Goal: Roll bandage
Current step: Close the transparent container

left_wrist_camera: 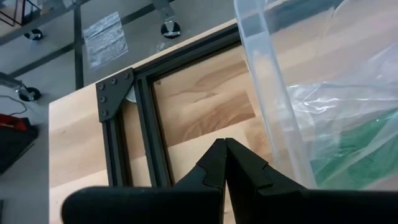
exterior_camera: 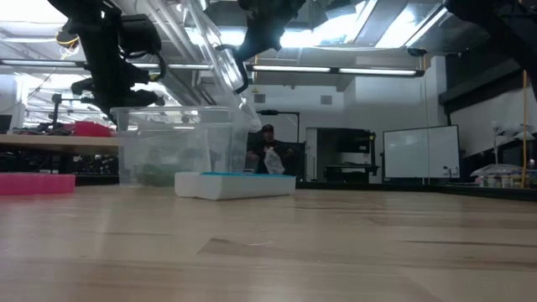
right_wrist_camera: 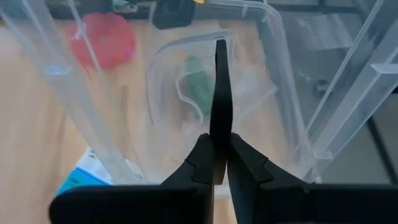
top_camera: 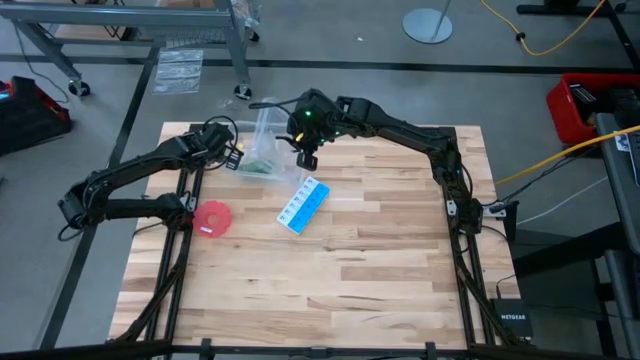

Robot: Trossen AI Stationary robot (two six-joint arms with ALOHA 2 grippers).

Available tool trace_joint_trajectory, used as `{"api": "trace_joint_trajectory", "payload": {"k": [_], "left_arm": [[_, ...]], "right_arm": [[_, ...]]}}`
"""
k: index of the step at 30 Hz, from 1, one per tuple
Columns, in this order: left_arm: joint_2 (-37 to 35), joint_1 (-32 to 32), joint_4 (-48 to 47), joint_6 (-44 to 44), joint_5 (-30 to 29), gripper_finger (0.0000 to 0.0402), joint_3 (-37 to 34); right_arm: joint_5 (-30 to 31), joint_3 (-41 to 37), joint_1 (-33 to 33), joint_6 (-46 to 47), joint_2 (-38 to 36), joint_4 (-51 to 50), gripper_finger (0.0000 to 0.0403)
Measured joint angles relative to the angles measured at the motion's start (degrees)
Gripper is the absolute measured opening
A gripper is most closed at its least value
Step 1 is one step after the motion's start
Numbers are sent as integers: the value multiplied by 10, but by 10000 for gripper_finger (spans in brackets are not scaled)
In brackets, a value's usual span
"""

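Jaws first: the right gripper (right_wrist_camera: pixel 219 163) is pinched tight on something thin and clear, an edge of the transparent lid (right_wrist_camera: pixel 186 68), and holds it lifted above the clear plastic box (exterior_camera: pixel 172 155) at the far side of the table (top_camera: pixel 380 270). Over on the other side the left gripper (left_wrist_camera: pixel 225 163) has its fingers pressed together on nothing at all, parked just beside the box's wall.

Now, the bandage (right_wrist_camera: pixel 200 90). It sits down inside that box, a soft dark green matte bundle seen through the lid, tucked among crinkly clear film. From the right jaws it lies straight ahead and below, past the raised lid. From the left jaws it is off to the side, behind the box wall, with the green showing through the plastic (left_wrist_camera: pixel 354 155). Which way its long axis runs I cannot tell; it is bunched up.

My read: both arms are close, but the right one is busy with the lid, so the free left one looks better placed to reach in over the rim.

Elsewhere on the pale wood planks, a flat red round disc (top_camera: pixel 212 217) and a rigid blue-and-white pill box (top_camera: pixel 303 205) lie near the box, apart from it.
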Motion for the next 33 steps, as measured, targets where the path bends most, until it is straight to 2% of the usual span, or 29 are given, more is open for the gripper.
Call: {"api": "trace_joint_trajectory", "payload": {"k": [5,12,23,33], "left_arm": [[0,0,-1,4,0,0,0],[0,0,-1,7,0,0,0],[0,-5,0,7,8,0,0],[0,-33,6,6,12,0,0]], "right_arm": [[42,0,-1,-25,0,-1,26],[42,0,-11,-34,0,3,26],[-21,0,-11,-32,3,48,26],[-40,0,-11,-31,28,73,26]]}}
